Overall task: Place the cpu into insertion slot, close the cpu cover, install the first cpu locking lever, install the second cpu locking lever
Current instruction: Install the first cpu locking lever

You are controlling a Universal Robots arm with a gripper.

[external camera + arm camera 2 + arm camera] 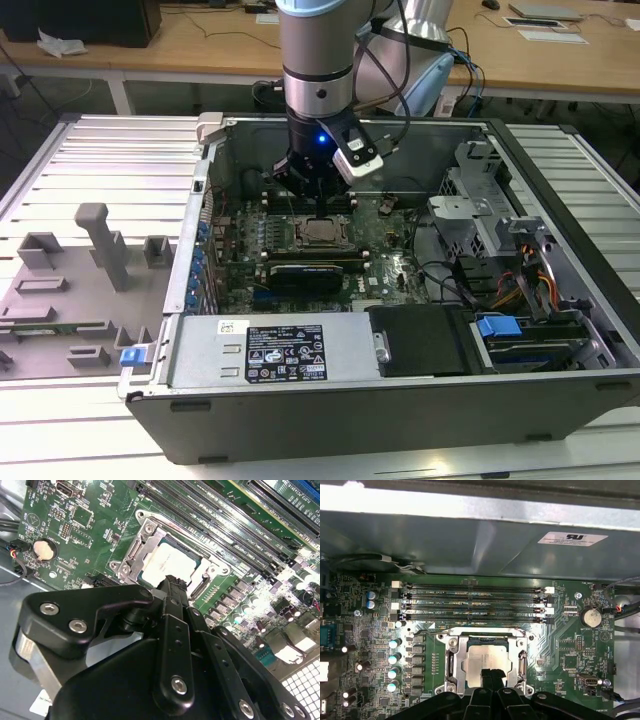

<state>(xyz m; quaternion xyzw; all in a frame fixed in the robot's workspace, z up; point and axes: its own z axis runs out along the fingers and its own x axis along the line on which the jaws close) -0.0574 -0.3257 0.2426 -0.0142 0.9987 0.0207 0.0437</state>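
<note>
The cpu [487, 659] lies flat in the insertion slot [485, 640] on the motherboard, its pale silver face showing. The cpu cover [456, 655], a silver metal frame, lies down around it, and the chip shows through its window. In the second wrist view the cpu [165, 562] and cover [142, 547] look the same. My gripper [492, 674] hangs just over one edge of the chip, its two narrow black fingers shut together with nothing between them. The exterior view has the gripper [318, 208] pointing straight down above the cpu [320, 233]. I cannot tell how the locking levers stand.
Long memory slots [470, 602] run beside the socket and a coin battery [591, 616] sits further along the board. A black card [310, 270], the power supply [280, 350] and a drive cage [480, 200] crowd the open case. A grey fixture tray [90, 270] lies at the exterior view's left.
</note>
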